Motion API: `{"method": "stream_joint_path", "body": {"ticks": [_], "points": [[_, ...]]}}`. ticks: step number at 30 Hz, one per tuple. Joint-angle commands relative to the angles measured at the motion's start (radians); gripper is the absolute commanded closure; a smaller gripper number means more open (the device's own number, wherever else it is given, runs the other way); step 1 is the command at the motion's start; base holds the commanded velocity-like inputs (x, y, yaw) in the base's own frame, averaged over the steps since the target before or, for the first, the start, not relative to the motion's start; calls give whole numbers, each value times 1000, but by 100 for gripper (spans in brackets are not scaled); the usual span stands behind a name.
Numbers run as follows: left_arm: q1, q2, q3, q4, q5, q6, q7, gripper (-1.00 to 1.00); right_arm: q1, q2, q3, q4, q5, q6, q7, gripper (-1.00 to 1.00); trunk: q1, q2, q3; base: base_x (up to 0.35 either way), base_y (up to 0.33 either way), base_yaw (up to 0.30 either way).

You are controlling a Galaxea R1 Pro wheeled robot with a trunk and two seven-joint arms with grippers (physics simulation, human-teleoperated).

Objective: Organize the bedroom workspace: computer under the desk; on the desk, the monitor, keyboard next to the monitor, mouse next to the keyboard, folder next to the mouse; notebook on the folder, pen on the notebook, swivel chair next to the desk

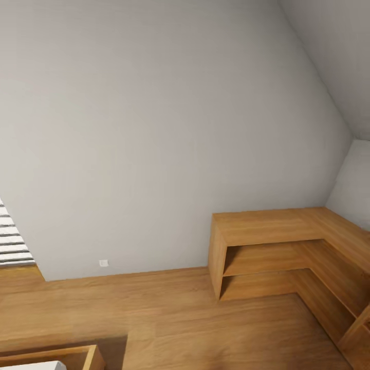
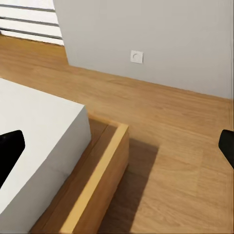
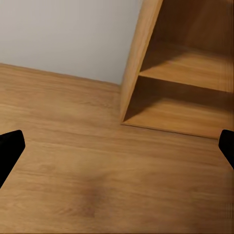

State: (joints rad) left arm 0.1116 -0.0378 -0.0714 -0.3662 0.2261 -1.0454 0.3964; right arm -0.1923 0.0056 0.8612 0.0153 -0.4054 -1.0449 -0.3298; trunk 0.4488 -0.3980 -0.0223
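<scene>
Oak corner shelving [image 1: 288, 246], perhaps bed frame [image 2: 97, 180], jaws apart.

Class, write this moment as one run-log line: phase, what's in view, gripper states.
phase: in transit | view: wall, wood floor, corner shelf, bed, outlet | left gripper: open, empty | right gripper: open, empty

A room in a home, likely a bedroom: plain grey walls [image 1: 154, 128], warm wood plank floor [image 1: 169, 313], a low oak L-shaped shelf unit [image 1: 277, 241] in the far right corner, a white mattress [image 2: 34, 136] in a wooden bed frame [image 2: 105, 170] at near left, and slatted blinds [image 1: 11, 239] at far left.
</scene>
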Motion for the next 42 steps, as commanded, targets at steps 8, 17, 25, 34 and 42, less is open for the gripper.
{"method": "stream_joint_path", "body": {"ticks": [8,17,25,34,42], "points": [[0,0,-7,-2,9,-2,5,-100,-1,1,9,2,-4,-2,-5,-100,1,-2,-2,195,-22,-252],[0,-1,-5,-2,9,-2,7,-100,-1,1,9,2,-4,-1,-5,-100,1,-2,-2,19,-2,-259],[0,-1,-5,-2,9,-2,4,-100,-1,1,9,2,-3,0,-3,-100,1,-2,-2,1,0,-260],[0,-2,-8,-3,7,-2,5,-100,-1,1,9,2,-3,4,-2,-100,1,-2,-2,0,0,-260],[0,-1,-9,2,-14,-2,8,-100,-1,0,7,2,-3,7,-3,-100,1,-2,-2,0,0,-260]]}}
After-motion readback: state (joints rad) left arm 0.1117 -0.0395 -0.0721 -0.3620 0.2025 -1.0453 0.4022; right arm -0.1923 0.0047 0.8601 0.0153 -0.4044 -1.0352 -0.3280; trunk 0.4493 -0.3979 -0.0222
